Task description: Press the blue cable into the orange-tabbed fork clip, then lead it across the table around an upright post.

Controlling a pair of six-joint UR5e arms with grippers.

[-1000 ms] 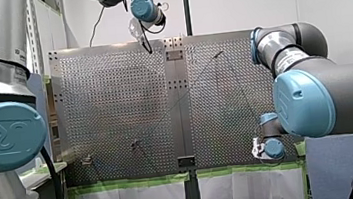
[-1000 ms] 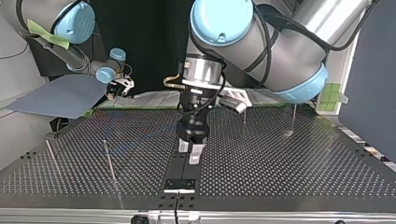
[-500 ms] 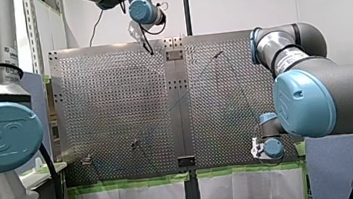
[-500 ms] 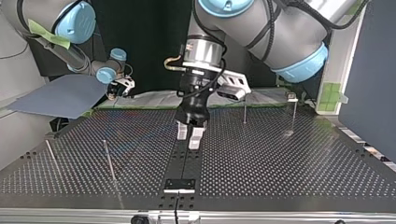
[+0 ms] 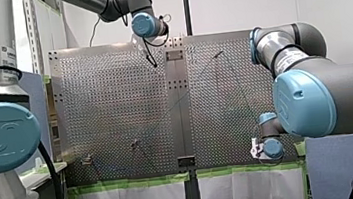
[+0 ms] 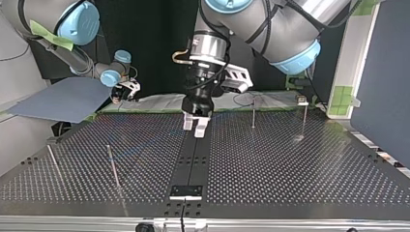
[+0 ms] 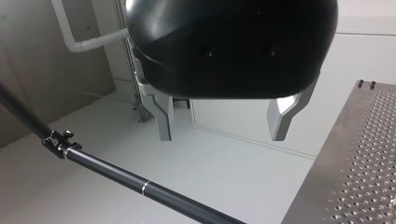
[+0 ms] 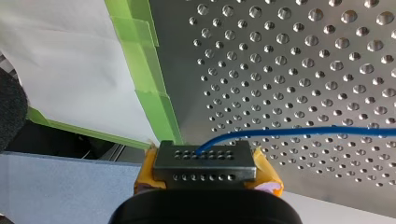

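The blue cable (image 8: 299, 132) comes out from between the yellow pads of my right gripper (image 8: 204, 161), which is shut on it, and runs away over the perforated table (image 8: 327, 70). That gripper (image 5: 255, 150) hangs at the near right edge of the table in the front view. A small clip (image 5: 87, 160) sits at the near left, too small to show its tabs. My left gripper (image 6: 195, 126) hovers above the dark centre strip (image 6: 191, 164), open and empty. Its wrist view shows bare metal fingers (image 7: 161, 116) spread wide. An upright post (image 6: 253, 113) stands beside it.
Two thin posts (image 6: 113, 166) lean at the top view's left, another post (image 6: 304, 116) stands at its right. Green tape (image 8: 154, 93) and white sheet line the table's near edge. A black pole (image 7: 116, 175) crosses beyond the table's far edge.
My left gripper has moved down and away from the centre strip and drawn back from the top view's camera, still open. My right gripper has stayed where it was.
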